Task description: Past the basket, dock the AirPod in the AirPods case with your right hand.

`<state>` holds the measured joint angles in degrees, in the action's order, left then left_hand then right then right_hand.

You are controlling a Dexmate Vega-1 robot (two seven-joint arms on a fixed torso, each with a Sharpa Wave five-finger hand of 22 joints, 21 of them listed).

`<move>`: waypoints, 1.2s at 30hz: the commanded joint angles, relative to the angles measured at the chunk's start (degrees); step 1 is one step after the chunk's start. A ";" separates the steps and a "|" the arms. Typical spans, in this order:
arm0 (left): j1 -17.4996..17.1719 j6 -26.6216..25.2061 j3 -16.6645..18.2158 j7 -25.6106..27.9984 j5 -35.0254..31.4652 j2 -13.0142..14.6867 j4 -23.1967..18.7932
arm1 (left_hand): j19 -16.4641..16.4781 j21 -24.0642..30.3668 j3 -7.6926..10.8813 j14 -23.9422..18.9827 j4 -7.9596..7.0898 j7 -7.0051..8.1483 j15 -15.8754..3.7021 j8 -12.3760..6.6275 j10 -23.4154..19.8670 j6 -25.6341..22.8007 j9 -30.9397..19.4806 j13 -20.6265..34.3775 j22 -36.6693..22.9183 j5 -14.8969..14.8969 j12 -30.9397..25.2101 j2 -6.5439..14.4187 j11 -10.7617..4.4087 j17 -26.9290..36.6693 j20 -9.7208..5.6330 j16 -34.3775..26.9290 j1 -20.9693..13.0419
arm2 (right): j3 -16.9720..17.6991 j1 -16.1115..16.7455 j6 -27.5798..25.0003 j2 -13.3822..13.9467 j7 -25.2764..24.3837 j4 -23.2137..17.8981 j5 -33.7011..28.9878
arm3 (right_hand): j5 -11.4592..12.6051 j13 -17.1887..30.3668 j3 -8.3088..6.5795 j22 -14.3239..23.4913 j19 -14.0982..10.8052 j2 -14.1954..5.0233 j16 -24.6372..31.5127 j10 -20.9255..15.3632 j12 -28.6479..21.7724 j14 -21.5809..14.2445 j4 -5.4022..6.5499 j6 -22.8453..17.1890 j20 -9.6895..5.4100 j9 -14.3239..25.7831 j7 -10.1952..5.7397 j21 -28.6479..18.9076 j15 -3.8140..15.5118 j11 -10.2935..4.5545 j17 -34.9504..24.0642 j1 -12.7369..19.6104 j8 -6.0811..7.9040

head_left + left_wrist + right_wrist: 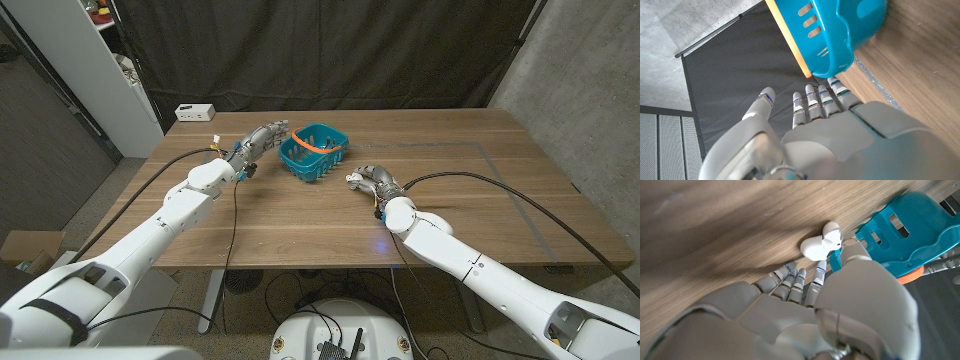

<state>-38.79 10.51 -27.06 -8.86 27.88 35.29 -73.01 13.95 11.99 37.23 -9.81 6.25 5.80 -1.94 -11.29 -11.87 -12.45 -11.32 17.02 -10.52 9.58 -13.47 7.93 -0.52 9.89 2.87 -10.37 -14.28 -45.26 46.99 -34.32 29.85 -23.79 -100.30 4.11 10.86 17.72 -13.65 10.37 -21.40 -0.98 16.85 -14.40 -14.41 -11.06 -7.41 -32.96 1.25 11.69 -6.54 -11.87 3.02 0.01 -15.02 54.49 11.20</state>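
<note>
The white AirPods case (815,246) lies on the wood with its lid (831,229) up, close beside the teal basket (910,235). My right hand (810,305) is at the case, fingers curled toward it and the thumb tip against it by the lid. No separate AirPod can be made out, and the fingers hide whether one is pinched. In the head view the right hand (372,181) is right of the basket (314,152), with the case (352,180) a white spot at its fingertips. My left hand (262,138) stretches toward the basket's left side, fingers straight, holding nothing.
The basket has an orange handle (312,147) and slotted walls (840,35), and my left hand's fingertips (832,85) are just beside its rim. A white box (195,111) sits at the table's far left corner. Black cables trail from both arms across the table.
</note>
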 commanded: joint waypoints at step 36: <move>0.42 -2.33 -1.64 1.38 -3.72 1.54 -1.81 | -0.25 0.12 0.27 0.00 0.04 0.44 -0.38 -0.29 0.19 -1.08 -0.09 0.21 -0.17 0.54 -0.47 0.36 0.03 0.12 0.29 -0.08 -0.47 | -3.27 -4.52 2.88 12.12 21.35 -2.80 -3.91 | 0.17 0.95 -5.15 -0.03 0.05 -7.63 0.38 0.34 0.59 0.94 -2.69 -10.09 -2.99 0.81 -6.23 0.29 8.11 -10.41 -0.83 11.98 2.56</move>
<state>-38.69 8.99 -28.06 -7.82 25.36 36.57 -74.33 13.63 11.99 37.23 -9.82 6.25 6.23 -1.94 -11.29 -11.87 -13.29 -11.32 17.17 -10.52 9.58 -13.80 7.93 -0.52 9.89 3.19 -10.37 -14.28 -46.18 45.93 -34.07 35.45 -13.94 -102.85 0.36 11.29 18.50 -18.13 10.32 -21.26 -7.88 16.78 -13.91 -13.53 -10.28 -10.13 -42.13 -0.78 12.34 -12.75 -11.60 2.59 -9.61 -15.58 64.87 13.37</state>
